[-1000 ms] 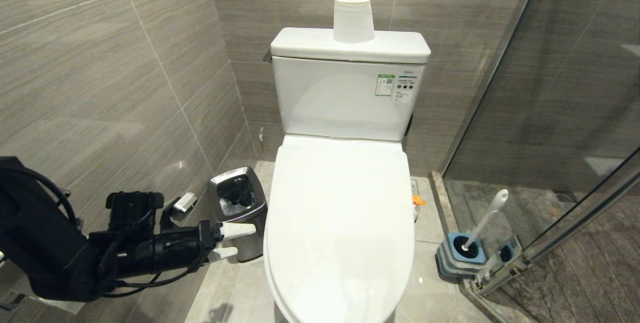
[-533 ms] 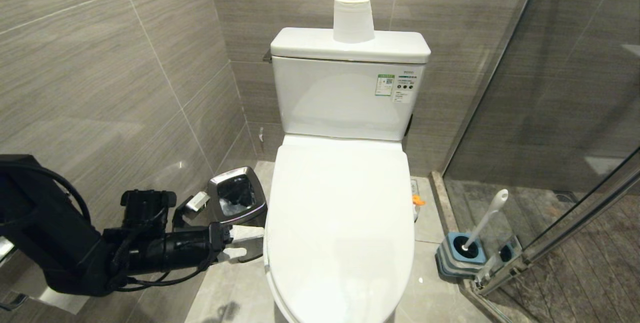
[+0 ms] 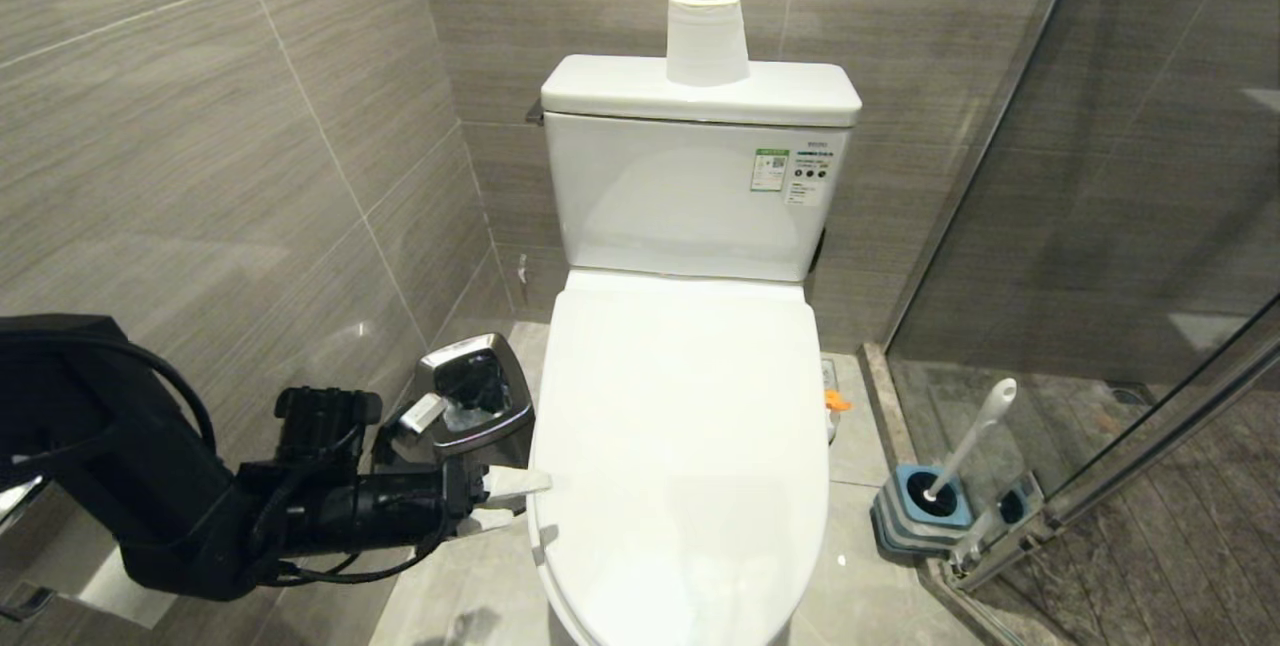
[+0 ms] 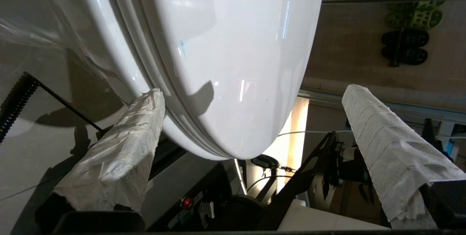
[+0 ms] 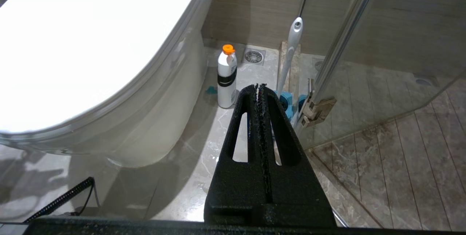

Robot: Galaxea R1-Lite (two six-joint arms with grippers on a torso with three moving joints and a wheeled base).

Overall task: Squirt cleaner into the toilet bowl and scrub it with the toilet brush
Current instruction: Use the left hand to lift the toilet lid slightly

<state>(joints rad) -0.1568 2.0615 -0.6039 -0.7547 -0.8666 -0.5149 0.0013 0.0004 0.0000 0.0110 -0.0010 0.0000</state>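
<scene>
L gripper [image 3: 505, 501] was moved rightward to lid [image 3: 690, 426] edge, at 9 o'clock, fingers apart; R gripper [image 5: 259, 86] was seen closed, empty.

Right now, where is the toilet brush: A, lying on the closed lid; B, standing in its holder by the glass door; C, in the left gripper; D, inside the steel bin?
B: the toilet brush stands in its holder on the floor beside the glass door, untouched.

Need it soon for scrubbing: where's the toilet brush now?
In the head view, the white-handled toilet brush stands in its blue square holder on the floor, right of the closed white toilet, beside the glass shower door.
</scene>
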